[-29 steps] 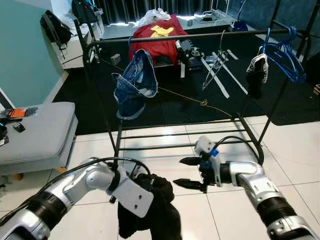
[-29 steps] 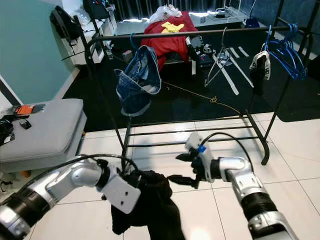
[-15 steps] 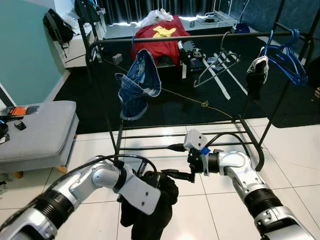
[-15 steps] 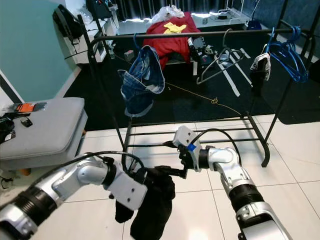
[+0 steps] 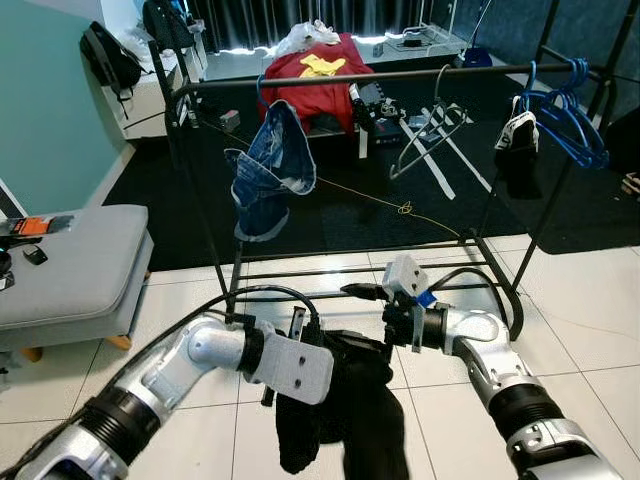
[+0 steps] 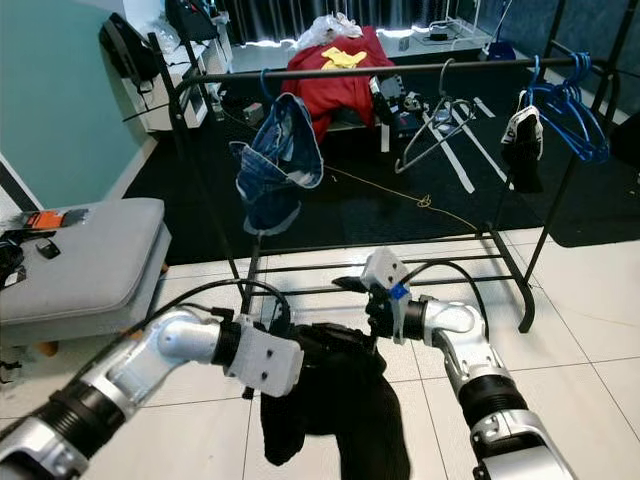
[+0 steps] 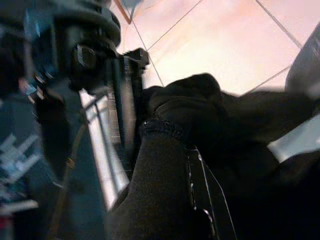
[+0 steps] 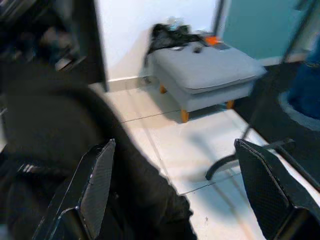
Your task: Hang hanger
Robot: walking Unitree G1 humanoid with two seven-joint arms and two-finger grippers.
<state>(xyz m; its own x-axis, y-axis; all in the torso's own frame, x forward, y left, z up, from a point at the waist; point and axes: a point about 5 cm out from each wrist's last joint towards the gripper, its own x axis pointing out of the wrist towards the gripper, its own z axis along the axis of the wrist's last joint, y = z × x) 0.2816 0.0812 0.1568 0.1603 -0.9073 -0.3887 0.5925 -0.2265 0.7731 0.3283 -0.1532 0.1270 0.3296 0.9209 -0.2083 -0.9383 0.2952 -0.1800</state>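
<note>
— The clothes rack point(image 5: 330, 78) is standing across the tiles, and the black garment point(image 5: 345, 410) is dangling low in front of it, between both arms. It looks soft and floppy, probably light.

— So where to take hold?

— Up at the bunched top, I'd say. The left hand point(image 5: 300, 335) is pinching that bunch; the right hand point(image 8: 170, 175) is spread wide beside it, touching cloth perhaps, I can't tell.

— Any writing?

— Nothing I can read anywhere.
</note>
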